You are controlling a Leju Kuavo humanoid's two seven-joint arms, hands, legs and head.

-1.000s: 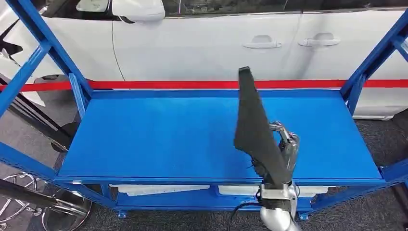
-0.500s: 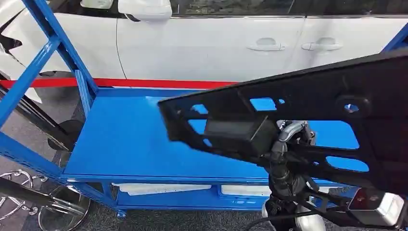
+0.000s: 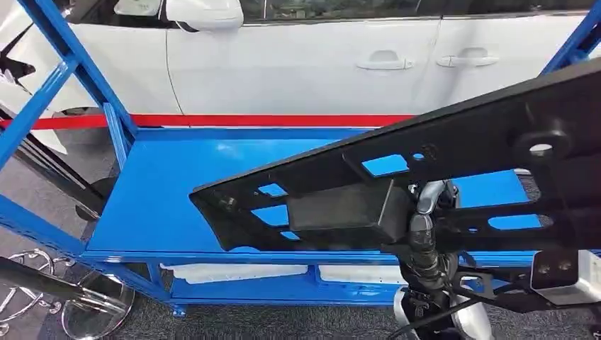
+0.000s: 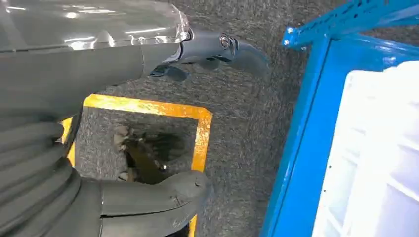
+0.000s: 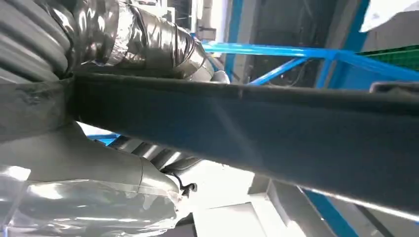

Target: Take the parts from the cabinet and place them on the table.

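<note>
Part: long black plastic panel (image 3: pixel 425 163) with cut-out windows and a box-shaped boss on its underside, carried in the air across the head view, slanting from low on the robot's left to high on its right.
Position of part: above the blue surface (image 3: pixel 177 205), not resting on it; blue shows through the windows.
Right hand (image 3: pixel 425 212): clasped on the part from below, beside the boss; in the right wrist view the fingers (image 5: pixel 148 44) wrap over one face of the dark bar and the thumb backs the other, so it holds the part firmly.
Left hand (image 4: pixel 148 197): hangs beside the rack over the grey carpet, fingers loosely apart, holding nothing.
Step in hand: carrying, judged as the stage between pick-up and set-down.
Next move: probably lowering the part flat onto the surface; its low end should meet the top first, and the slant needs levelling before the hand lets go.
Risk: the long overhang could swing against the blue frame posts (image 3: pixel 64 71).
Background: white car (image 3: pixel 305 64) behind a red line.
</note>
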